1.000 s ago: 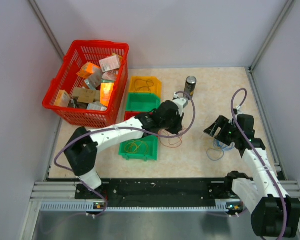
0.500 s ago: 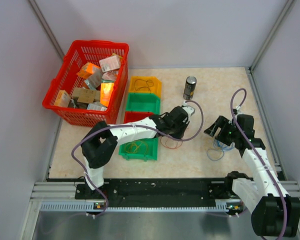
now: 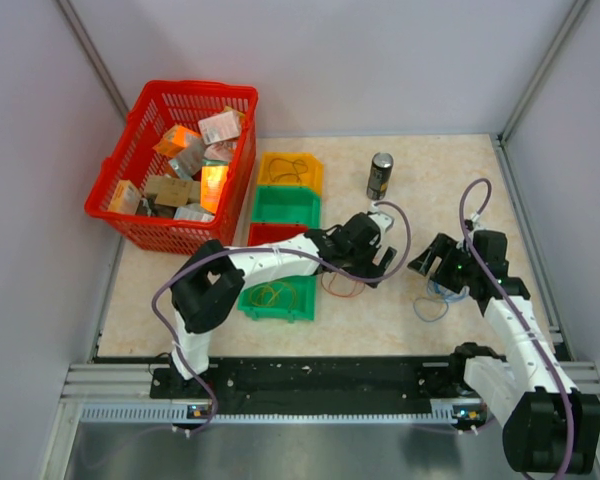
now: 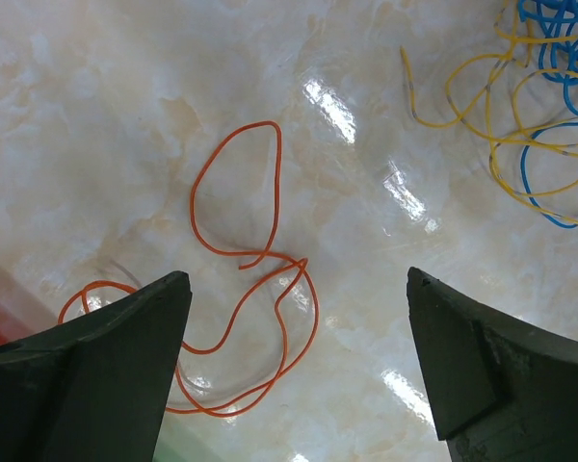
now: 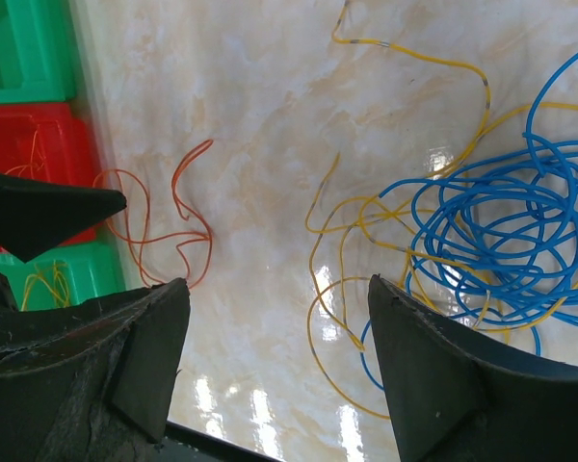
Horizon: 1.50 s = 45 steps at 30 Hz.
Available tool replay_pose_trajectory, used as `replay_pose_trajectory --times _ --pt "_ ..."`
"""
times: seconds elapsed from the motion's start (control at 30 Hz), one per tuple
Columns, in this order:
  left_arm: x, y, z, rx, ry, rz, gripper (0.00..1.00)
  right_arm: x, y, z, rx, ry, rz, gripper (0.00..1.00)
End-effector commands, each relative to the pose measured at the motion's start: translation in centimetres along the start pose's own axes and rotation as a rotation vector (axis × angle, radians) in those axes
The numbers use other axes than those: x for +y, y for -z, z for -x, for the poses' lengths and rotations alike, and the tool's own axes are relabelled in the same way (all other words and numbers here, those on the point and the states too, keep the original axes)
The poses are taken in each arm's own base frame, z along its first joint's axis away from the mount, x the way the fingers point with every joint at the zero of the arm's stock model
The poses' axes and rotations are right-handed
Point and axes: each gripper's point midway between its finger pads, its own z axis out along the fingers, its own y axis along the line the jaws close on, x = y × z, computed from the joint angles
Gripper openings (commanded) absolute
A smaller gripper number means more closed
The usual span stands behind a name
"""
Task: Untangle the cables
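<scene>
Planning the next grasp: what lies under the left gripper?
An orange cable lies looped on the table beneath the open left gripper. Its left loops run under a finger, hidden there.

The right gripper point(image 5: 277, 289) shows two dark fingers spread along the bottom edge, yellow cable loops on the pale marbled table point(image 5: 260, 115) between them. At right, a blue cable tangle point(image 5: 491, 241) is laced with yellow cable point(image 5: 414, 55). Left of centre lies a loose orange cable point(image 5: 176, 178) (apart from the tangle), near the red bin point(image 5: 29, 144) and green bin point(image 5: 19, 48) at the left edge.
</scene>
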Motion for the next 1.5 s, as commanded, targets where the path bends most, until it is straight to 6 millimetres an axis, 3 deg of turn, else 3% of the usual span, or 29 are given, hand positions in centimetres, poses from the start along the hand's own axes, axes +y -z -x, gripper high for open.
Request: replay_pose_trajectory --times 0.0,0.23,0.4,0.7,0.9,0.93,0.97,1.0,1.13,1.27,1.47 --pt "0.1 -0.6 0.4 -0.019 -0.014 0.000 0.94 0.6 -0.1 0.6 -0.024 0.034 0.026 0.74" --pt "0.5 -2.2 0.2 0.004 -0.098 0.007 0.66 0.7 0.1 0.5 -0.032 0.034 0.035 0.74" --pt "1.0 -2.9 -0.8 0.029 -0.145 0.018 0.60 0.6 0.1 0.3 -0.031 0.033 0.034 0.74" --pt "1.9 -3.7 -1.0 0.029 -0.148 0.065 0.32 0.6 0.0 0.3 -0.025 0.030 0.035 0.74" --pt "1.5 -4.0 -0.5 0.001 -0.155 0.043 0.25 0.6 0.0 0.3 -0.025 0.031 0.035 0.74" --pt "1.5 -3.9 -0.2 -0.008 -0.158 0.042 0.19 0.6 0.1 0.3 -0.027 0.031 0.036 0.74" --pt "1.6 -3.7 0.0 -0.014 -0.162 0.048 0.05 0.6 0.1 0.4 -0.029 0.033 0.035 0.74" --pt "1.8 -3.4 0.3 -0.026 -0.163 0.061 0.00 0.6 0.0 0.3 -0.028 0.032 0.033 0.74" --pt "2.7 -0.5 2.7 -0.103 -0.151 0.128 0.00 0.5 0.0 0.3 -0.024 0.030 0.031 0.74" --pt "3.5 5.0 7.5 -0.263 -0.106 0.155 0.00 0.4 -0.1 0.2 -0.021 0.028 0.026 0.74" --pt "9.1 11.4 13.9 -0.473 0.041 0.211 0.00 0.3 -0.3 0.1 -0.010 0.026 0.025 0.74"
